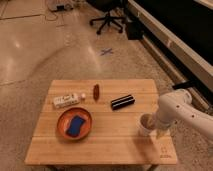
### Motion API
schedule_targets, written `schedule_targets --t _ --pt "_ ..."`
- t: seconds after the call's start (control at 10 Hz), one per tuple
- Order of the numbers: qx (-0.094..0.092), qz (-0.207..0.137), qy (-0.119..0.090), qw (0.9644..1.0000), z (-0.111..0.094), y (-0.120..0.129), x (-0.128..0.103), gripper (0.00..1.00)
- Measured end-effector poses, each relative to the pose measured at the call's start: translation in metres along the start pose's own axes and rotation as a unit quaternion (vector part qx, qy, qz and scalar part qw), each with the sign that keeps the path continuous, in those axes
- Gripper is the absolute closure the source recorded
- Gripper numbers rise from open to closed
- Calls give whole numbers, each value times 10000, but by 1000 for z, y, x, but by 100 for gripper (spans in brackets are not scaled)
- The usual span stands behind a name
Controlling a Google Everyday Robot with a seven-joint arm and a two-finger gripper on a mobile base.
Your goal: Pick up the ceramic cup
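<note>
The ceramic cup (144, 125) is small, white and round, standing upright near the right front of the wooden table (115, 145). My gripper (152, 123) is at the end of the white arm (182, 110) that reaches in from the right. It is right at the cup's right side, partly covering it. I cannot tell whether it touches the cup.
An orange bowl (64, 131) with a blue object (76, 125) stands at the left front. A white bottle (66, 100), a reddish-brown item (96, 91) and a black bar (122, 102) lie further back. An office chair (107, 20) stands far behind. A dark counter (175, 40) runs along the right.
</note>
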Motion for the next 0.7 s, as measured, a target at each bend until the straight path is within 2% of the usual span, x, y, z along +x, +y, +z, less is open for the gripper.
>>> schedule_targets --t 0.2,0.3,0.7 --pt "87 76 -52 9999 -2 -4 1 82" --pt "166 78 -100 9998 -10 -6 -3 88" --pt "583 -292 -134 9978 -59 -15 -24 88"
